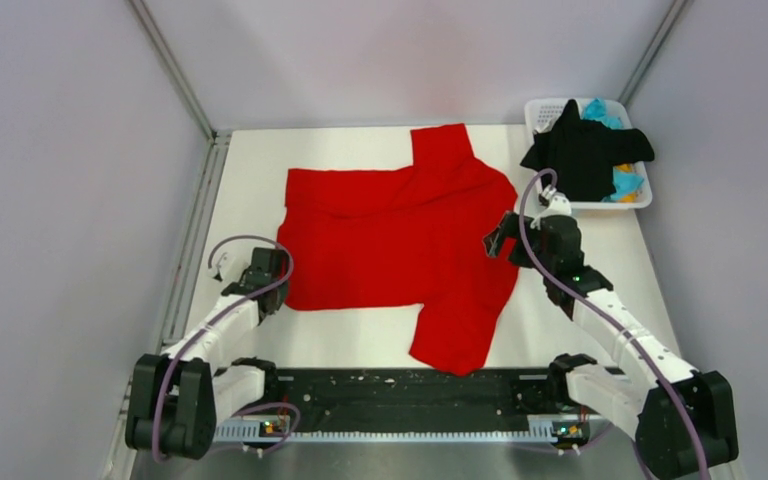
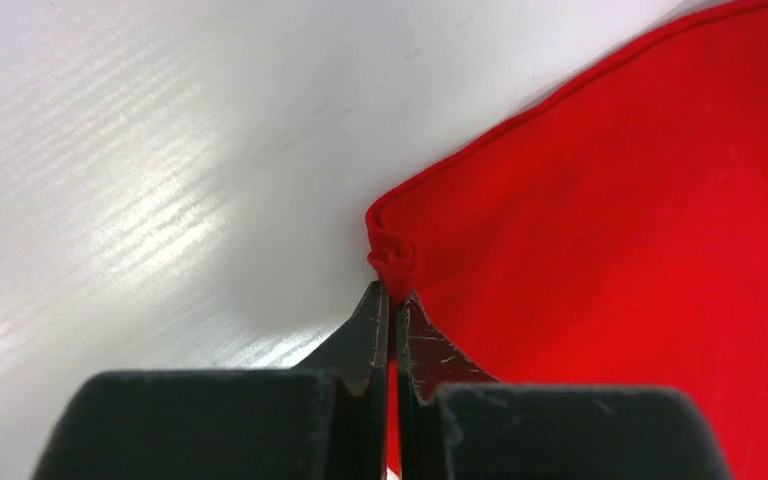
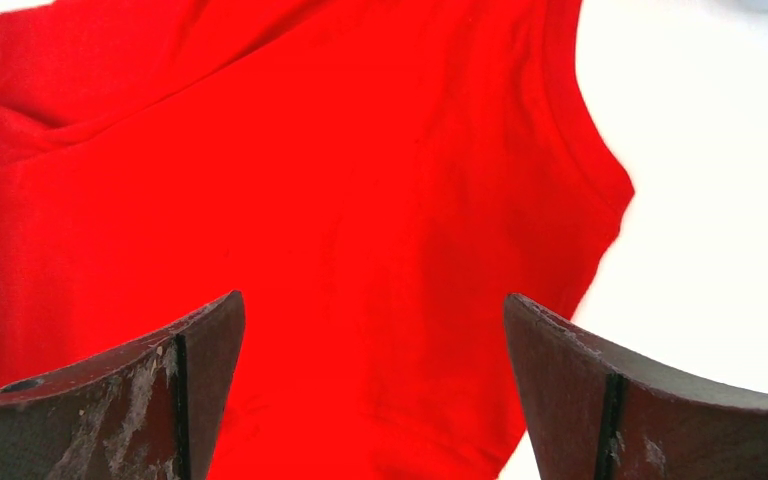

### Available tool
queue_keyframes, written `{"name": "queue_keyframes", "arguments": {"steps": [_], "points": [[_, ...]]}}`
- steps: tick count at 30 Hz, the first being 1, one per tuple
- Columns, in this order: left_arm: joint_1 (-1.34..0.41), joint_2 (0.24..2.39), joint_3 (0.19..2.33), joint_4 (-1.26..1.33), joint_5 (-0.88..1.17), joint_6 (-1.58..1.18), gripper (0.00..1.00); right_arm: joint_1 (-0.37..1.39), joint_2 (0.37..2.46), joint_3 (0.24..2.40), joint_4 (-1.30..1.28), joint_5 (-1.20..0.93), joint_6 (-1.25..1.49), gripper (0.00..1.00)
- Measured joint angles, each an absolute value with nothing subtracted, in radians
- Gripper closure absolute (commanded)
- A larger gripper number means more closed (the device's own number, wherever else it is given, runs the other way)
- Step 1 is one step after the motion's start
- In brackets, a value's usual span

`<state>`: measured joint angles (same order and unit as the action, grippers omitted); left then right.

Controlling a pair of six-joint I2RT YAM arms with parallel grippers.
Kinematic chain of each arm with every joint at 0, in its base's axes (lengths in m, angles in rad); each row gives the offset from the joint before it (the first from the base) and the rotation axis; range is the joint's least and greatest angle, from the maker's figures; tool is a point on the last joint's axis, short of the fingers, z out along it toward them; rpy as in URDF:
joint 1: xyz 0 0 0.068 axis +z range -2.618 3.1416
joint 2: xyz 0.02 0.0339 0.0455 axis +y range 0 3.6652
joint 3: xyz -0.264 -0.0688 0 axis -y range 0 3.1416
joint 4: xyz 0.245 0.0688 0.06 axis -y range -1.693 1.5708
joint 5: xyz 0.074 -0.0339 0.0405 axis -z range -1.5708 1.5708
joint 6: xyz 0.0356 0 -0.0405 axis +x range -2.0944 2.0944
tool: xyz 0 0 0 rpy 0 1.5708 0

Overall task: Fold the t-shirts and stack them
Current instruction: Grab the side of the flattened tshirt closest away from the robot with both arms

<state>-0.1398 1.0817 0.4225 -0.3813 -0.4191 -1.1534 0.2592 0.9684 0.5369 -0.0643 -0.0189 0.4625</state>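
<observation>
Lying flat on the tabletop [image 1: 250, 160], the red t-shirt [image 1: 390, 240] runs lengthwise between the arms: left jaws clamp its hem corner, right jaws gape above its shoulder end.

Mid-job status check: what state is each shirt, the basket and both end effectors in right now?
red t-shirt: spread out on the table, wrinkled, not yet folded
black t-shirt: crumpled, draped over the basket
cyan cloth: bunched in the basket
basket: upright, holding cloth
left end effector: shut on the red t-shirt's corner
right end effector: open, over the red t-shirt
</observation>
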Motion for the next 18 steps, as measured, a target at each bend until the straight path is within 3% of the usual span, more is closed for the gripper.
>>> {"name": "queue_keyframes", "arguments": {"steps": [6, 15, 18], "points": [[-0.139, 1.018, 0.397, -0.391, -0.384, -1.148, 1.0, 0.327, 0.973, 0.549, -0.149, 0.03, 0.463, 0.04], [-0.14, 0.871, 0.353, -0.371, -0.284, -1.082, 1.0, 0.765, 1.07, 0.693, -0.363, 0.147, 0.482, 0.1], [-0.14, 0.851, 0.344, -0.365, -0.273, -1.078, 1.0, 0.929, 1.102, 0.704, -0.46, 0.16, 0.506, 0.2]]}}
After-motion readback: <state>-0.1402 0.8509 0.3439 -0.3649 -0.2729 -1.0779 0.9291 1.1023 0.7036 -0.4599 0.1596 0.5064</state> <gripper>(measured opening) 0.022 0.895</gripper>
